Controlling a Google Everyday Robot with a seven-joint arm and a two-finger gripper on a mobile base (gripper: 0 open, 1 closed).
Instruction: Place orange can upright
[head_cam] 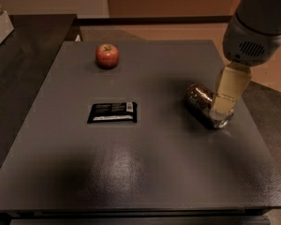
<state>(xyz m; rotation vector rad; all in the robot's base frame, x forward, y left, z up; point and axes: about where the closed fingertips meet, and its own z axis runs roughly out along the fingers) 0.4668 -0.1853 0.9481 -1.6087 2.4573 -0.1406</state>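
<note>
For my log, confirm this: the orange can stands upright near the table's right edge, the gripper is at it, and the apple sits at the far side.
Not right. The camera view shows the orange can lying on its side, not upright. The rest holds: it is near the right edge of the table, the gripper is at it, and the apple sits at the far side.

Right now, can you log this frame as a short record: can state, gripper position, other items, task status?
orange can: lying on its side, right part of the grey table
gripper: at the can's near end, overlapping it in view
red apple: far left, apart from the can
black snack wrapper: flat, centre-left
task status: can not yet upright
</note>
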